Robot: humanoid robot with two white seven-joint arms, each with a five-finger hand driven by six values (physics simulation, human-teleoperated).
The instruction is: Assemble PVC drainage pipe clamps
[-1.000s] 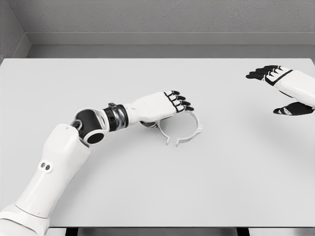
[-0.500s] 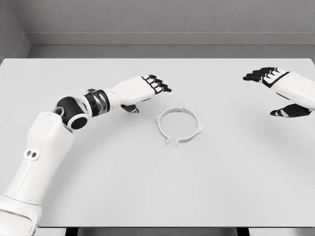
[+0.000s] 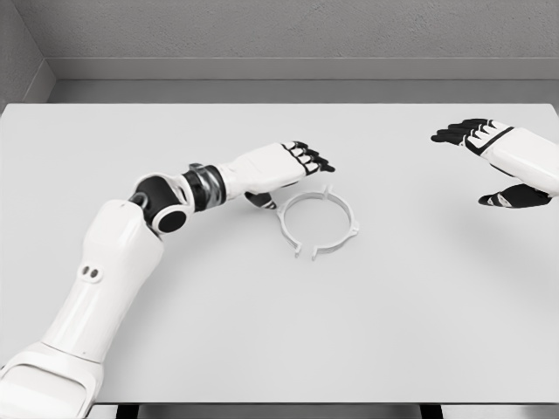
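Observation:
A white ring-shaped pipe clamp [image 3: 318, 221] lies flat on the table, with its split ends and lugs facing the near edge. My left hand [image 3: 293, 170] hovers just up and left of the ring, fingers extended over its far-left rim and thumb down beside it, holding nothing. My right hand [image 3: 494, 161] floats at the far right, well away from the clamp, fingers spread and empty.
The white table [image 3: 279, 323] runs across the whole view, with a grey wall behind it and its near edge at the bottom of the picture. Nothing else lies on it.
The left hand pulled back to the left off the clamp, then came right again to the ring's far-left rim. The clamp and right hand stayed put.

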